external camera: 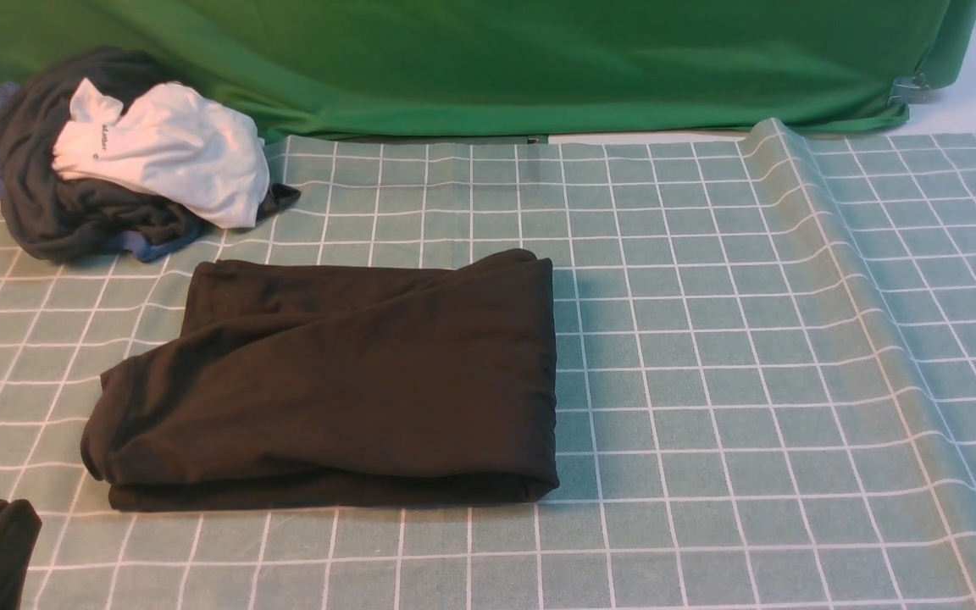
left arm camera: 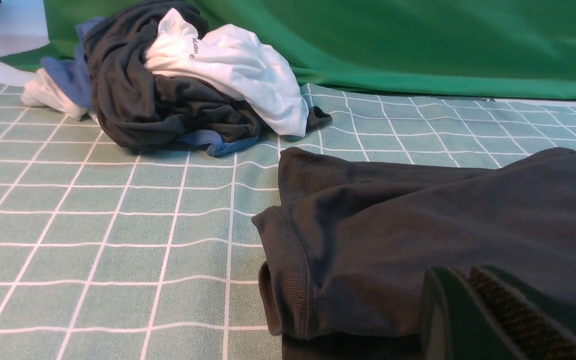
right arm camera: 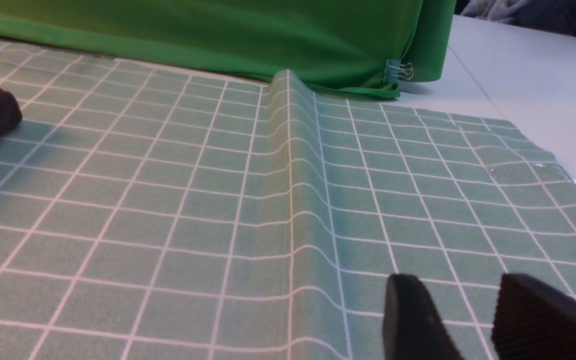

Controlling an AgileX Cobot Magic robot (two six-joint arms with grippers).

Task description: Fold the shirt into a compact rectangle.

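The shirt (external camera: 344,381) lies folded into a rough rectangle, seemingly finished; right gripper (right arm camera: 473,320) hangs parted and empty, while the left gripper (left arm camera: 508,315) is closed and empty.

Open cloth on my right, clutter at far left.

On my right the checked tablecloth (external camera: 708,356) lies bare, so I can pass there, crossing only a raised ridge (external camera: 801,195) in the cloth. The folded shirt (external camera: 335,381) takes up the middle-left. A pile of garments (external camera: 124,161) blocks the far left corner, with a narrow strip of cloth between it and the shirt. The green backdrop (external camera: 488,59) closes off the far edge.
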